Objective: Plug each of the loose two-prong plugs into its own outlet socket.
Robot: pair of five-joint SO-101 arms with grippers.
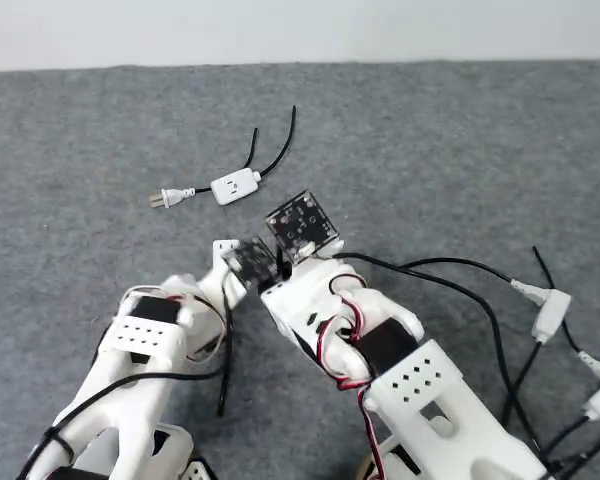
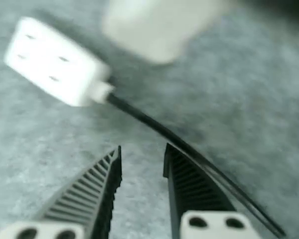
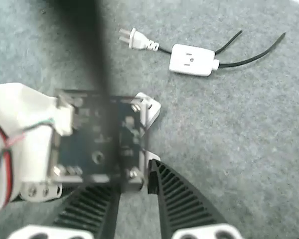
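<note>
A white outlet socket [image 1: 235,186] lies on the grey carpet, with a two-prong plug [image 1: 160,198] on a short cord just to its left. The right wrist view shows the same socket [image 3: 192,59] and plug [image 3: 134,39], beyond my right gripper [image 3: 134,172]. Its fingers stand slightly apart over the carpet. A blurred black cable [image 3: 87,55] runs down to them; I cannot tell if it touches. My left gripper [image 2: 142,154] is open, empty, just short of another white socket block [image 2: 55,62] and its black cable [image 2: 179,139].
The two arms [image 1: 150,330] [image 1: 380,340] crowd together at the front, their wrist boards almost touching. The left arm's camera board [image 3: 99,144] sits right before my right gripper. More white plugs on black cables [image 1: 550,310] lie at the right edge. A pale wall borders the carpet's far side.
</note>
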